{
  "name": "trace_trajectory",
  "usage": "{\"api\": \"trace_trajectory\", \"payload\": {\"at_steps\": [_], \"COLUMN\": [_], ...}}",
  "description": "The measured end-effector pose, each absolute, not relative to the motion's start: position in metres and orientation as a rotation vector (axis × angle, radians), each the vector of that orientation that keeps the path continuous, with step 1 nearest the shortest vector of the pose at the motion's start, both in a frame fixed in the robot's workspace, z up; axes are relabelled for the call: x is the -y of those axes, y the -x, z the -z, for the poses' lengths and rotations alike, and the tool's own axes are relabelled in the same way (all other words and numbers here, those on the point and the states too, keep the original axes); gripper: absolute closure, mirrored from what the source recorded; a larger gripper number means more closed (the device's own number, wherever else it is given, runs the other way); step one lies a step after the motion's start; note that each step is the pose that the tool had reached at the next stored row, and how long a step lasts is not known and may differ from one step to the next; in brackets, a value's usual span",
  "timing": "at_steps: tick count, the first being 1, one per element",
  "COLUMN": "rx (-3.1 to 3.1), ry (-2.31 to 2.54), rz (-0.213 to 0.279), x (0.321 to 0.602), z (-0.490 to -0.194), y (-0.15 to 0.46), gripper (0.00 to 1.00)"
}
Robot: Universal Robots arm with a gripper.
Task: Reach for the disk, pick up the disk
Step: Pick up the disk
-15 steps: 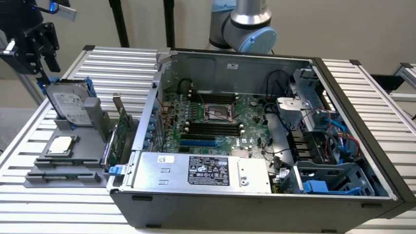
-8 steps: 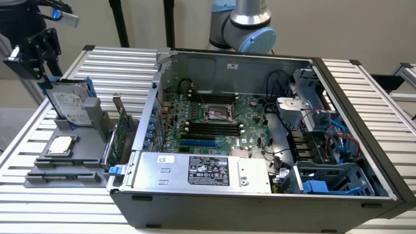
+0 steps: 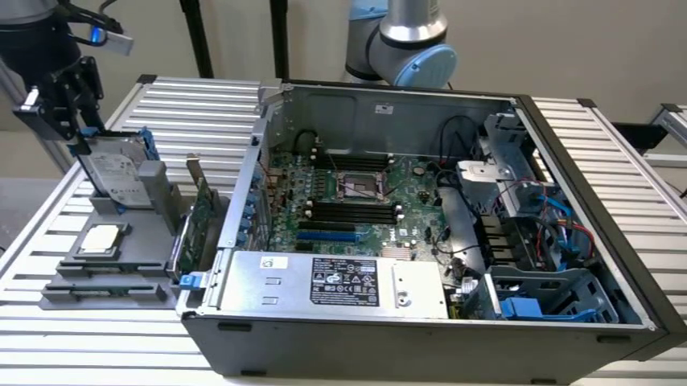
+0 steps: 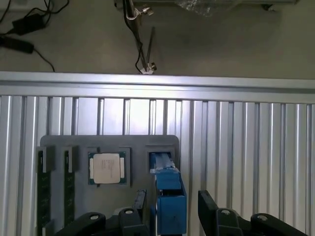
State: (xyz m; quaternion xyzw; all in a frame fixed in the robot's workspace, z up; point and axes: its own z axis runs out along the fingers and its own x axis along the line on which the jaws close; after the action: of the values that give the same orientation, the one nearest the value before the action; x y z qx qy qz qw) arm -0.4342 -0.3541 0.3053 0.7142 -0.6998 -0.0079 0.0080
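currently my gripper [image 4: 172, 209] stands mostly open and holds nothing. the disk [image 3: 113, 173] stands on edge in the grey holder [image 4: 64, 142], directly below me, long axis running away from me. its blue-framed edge lies between my fingers, touching neither.

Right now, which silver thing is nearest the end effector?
The flat silver-grey metal hard drive with blue plastic frame, standing upright in the grey tray; the square silver chip lies flat.

Disk [image 3: 112, 175]: silver-grey hard drive with a white printed label and a blue carrier frame. Stands on edge, roughly upright, slotted into the grey holder [image 3: 59, 296] at the exterior view's left.
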Motion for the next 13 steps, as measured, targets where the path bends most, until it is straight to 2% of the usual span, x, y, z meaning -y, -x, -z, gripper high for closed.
{"api": "trace_trajectory", "payload": {"at_steps": [13], "rx": [2.175], "ry": [-2.248], "rz": [0.021], "x": [0.3556], "z": [-0.2961], "y": [0.4342], "gripper": [0.46]}}
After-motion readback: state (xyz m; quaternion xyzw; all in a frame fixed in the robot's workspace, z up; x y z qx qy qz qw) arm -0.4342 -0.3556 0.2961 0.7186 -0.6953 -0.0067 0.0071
